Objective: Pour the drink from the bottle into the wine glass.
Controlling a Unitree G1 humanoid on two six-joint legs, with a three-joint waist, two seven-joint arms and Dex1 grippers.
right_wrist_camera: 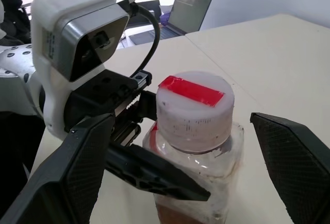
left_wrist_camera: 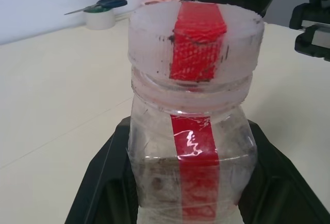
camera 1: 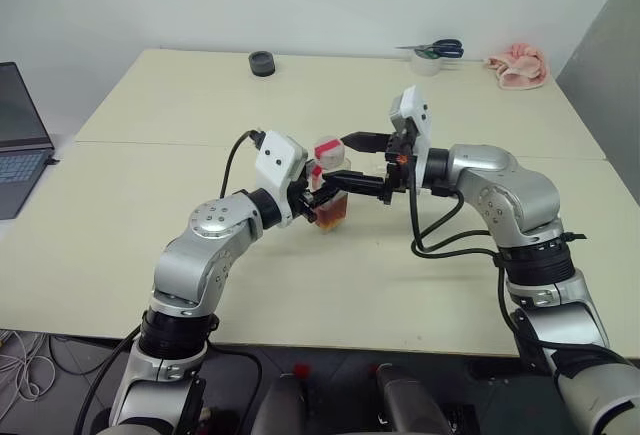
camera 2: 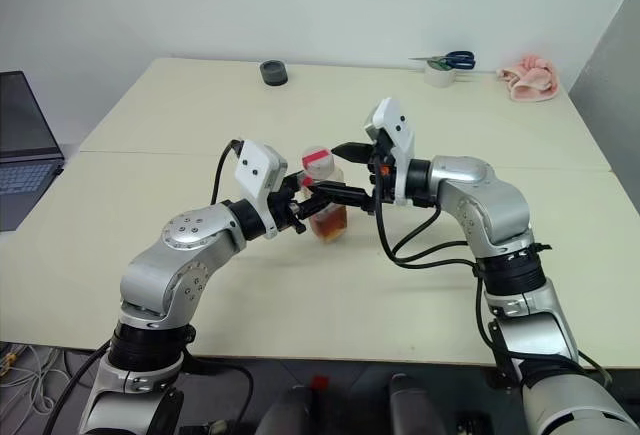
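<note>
The big cream table (camera 1: 150, 215) is under my arms. My left gripper (camera 1: 318, 198) squeezes tight on the bottle (camera 2: 326, 200), holding it upright above the table's middle. My right gripper (camera 2: 332, 168) is wide open, one finger each side of the cap (right_wrist_camera: 195, 109), holding nothing. Brown drink (camera 1: 333, 216) sits low inside.

Silver arms, white wrist cameras, black cables, black grippers

clear bottle (left_wrist_camera: 192, 147), red-striped whitish cap (right_wrist_camera: 195, 112), seemingly reddish-brown drink (camera 2: 328, 223)
</note>
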